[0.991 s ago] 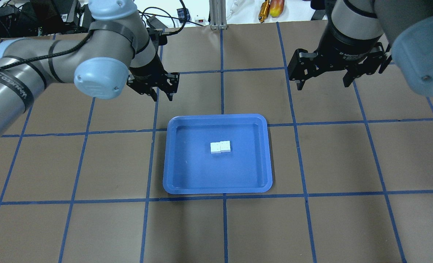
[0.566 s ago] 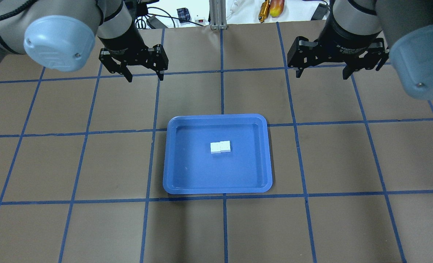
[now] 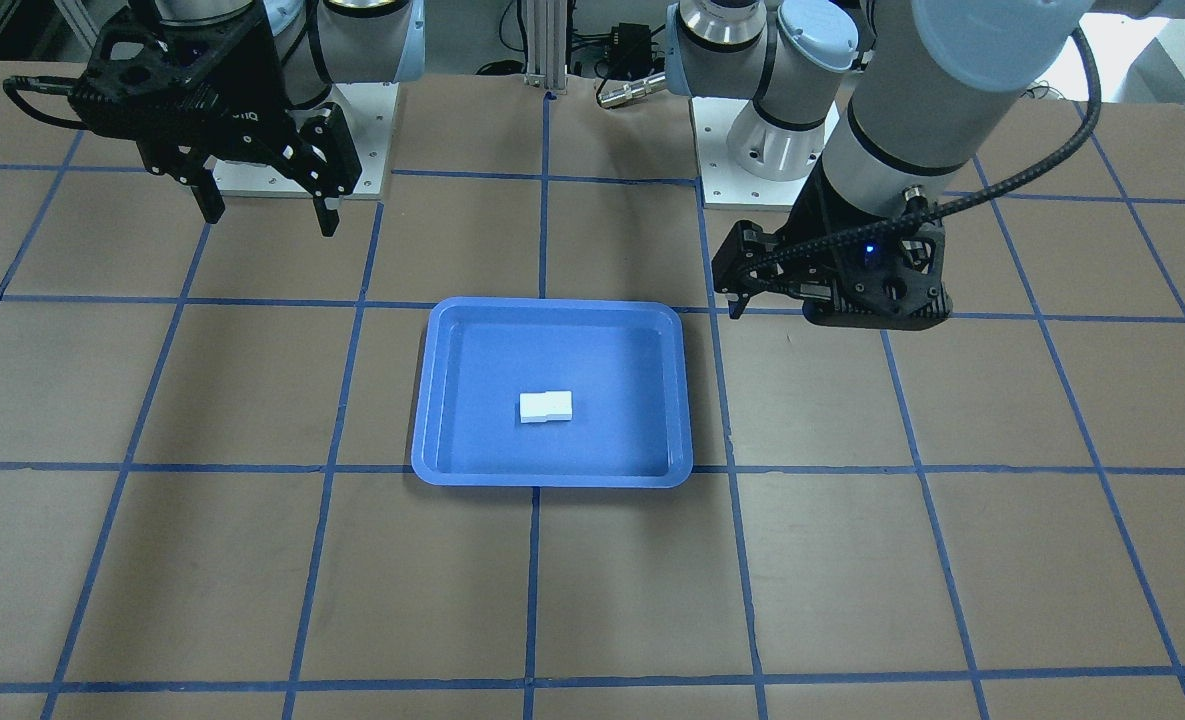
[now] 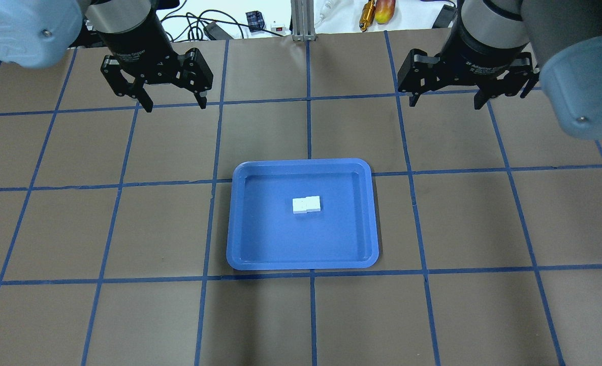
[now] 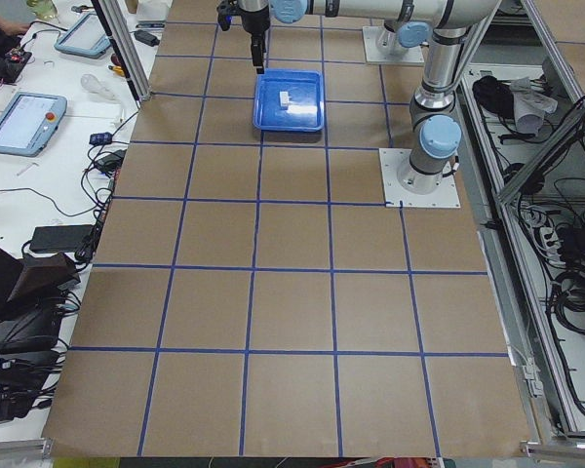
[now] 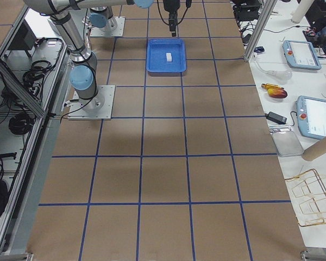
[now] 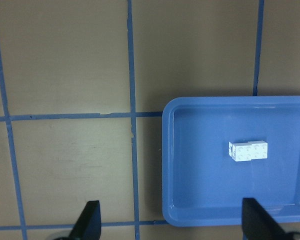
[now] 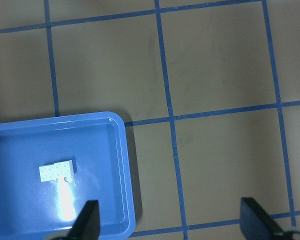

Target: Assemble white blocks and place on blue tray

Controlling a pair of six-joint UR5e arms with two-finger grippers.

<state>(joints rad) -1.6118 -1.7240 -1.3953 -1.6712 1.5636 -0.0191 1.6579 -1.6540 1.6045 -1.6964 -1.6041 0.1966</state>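
The two white blocks [image 4: 307, 204] lie joined as one short oblong in the middle of the blue tray [image 4: 303, 162], studs up in the left wrist view [image 7: 248, 150]. They also show in the front view [image 3: 546, 406] and the right wrist view [image 8: 56, 171]. My left gripper [image 4: 176, 105] is open and empty, held above the table behind and to the left of the tray. My right gripper [image 4: 446, 104] is open and empty, behind and to the right of the tray. Neither touches the tray or the blocks.
The brown table carries a blue tape grid. Beyond its far edge are an aluminium post [image 4: 301, 20], cables and a yellow-red tool [image 4: 377, 10]. The arm bases [image 3: 762, 150] stand on the robot's side. Teach pendants [image 6: 315, 114] lie on side benches.
My left arm has swung back and to the left, away from the tray, and its gripper has turned to face squarely. My right gripper has shifted slightly back. The blocks and tray stay still.
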